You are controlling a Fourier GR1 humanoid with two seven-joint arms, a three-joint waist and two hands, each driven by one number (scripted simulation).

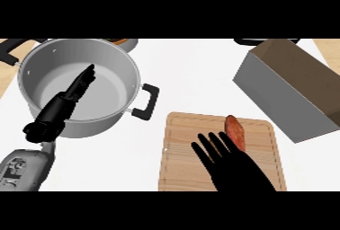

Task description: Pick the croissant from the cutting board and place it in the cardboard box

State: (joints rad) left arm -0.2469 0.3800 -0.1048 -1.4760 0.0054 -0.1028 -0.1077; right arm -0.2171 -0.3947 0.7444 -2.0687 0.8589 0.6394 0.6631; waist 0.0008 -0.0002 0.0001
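The right hand's fingers (211,146) are straight and spread, grasping nothing, their tips just left of the croissant (235,131), perhaps brushing its near end. The right hand (232,164) lies over the cutting board (182,152); the croissant rests on the board's far right part. This looks like the reach step, before any grasp. Next the fingers need to shift right and curl round the croissant, then carry it far and right to the cardboard box (285,90). The left hand (69,96), fingers straight, rests over the steel pot (126,60) at the far left of the bench (192,67).
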